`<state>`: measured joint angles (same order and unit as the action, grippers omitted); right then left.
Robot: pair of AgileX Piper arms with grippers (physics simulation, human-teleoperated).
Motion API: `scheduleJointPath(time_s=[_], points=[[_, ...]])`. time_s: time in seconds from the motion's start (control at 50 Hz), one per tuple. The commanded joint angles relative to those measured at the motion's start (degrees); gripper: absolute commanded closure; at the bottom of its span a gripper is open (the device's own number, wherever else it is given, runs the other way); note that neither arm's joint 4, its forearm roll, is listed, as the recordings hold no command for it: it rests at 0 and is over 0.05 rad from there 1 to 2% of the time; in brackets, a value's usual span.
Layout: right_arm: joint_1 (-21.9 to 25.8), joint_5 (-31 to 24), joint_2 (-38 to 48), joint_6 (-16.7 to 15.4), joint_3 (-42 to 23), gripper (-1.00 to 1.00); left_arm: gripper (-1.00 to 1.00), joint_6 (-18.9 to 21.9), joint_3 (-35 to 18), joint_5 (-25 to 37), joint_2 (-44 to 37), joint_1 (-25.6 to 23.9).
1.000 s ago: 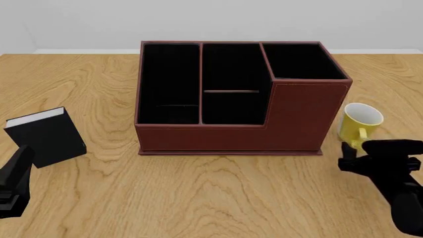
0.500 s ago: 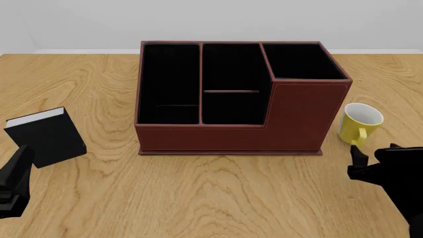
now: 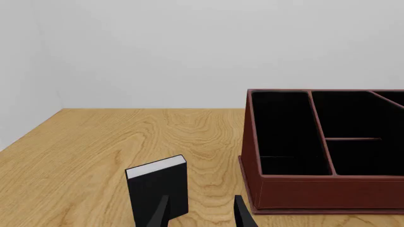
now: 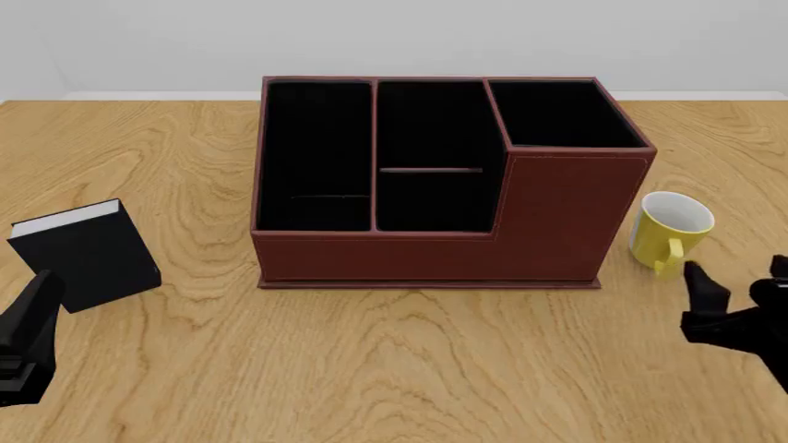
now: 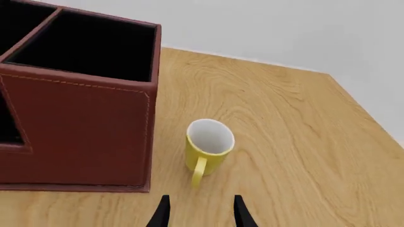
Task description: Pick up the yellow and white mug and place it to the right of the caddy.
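Nearest the camera in the front view, the right end effector sits low at the right edge of the desk, its dark fingers spread apart with nothing between them. The right wrist view shows the same: two finger tips standing apart over bare wood, the mug just ahead of them and not touched. At the opposite near corner, the left end effector hangs over the desk's left edge; in the left wrist view its fingers are also spread and hold nothing.

Just beyond the left end effector stands a small black book with white pages, upright on the desk and well apart from the box.

Just beyond the right end effector, the yellow and white mug stands upright on the desk, its white inside open upward and its yellow loop handle turned toward the near side. It sits just beside the right wall of the caddy, near the caddy's front right corner; a narrow gap seems to separate them.

The caddy fills the middle of the desk, a reddish-brown box with three black-lined compartments, the right section taller than the others. Behind it the desk runs on to a pale wall.
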<state>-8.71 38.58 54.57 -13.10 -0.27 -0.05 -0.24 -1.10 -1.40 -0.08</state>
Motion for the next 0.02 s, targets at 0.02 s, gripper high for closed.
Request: scheduleJointPath(time_s=[0.02], points=[[1.0, -26.17, -28.61, -0.1, 0.24, -1.0, -1.0, 0.01, 0.0, 0.01, 0.02, 0.0]])
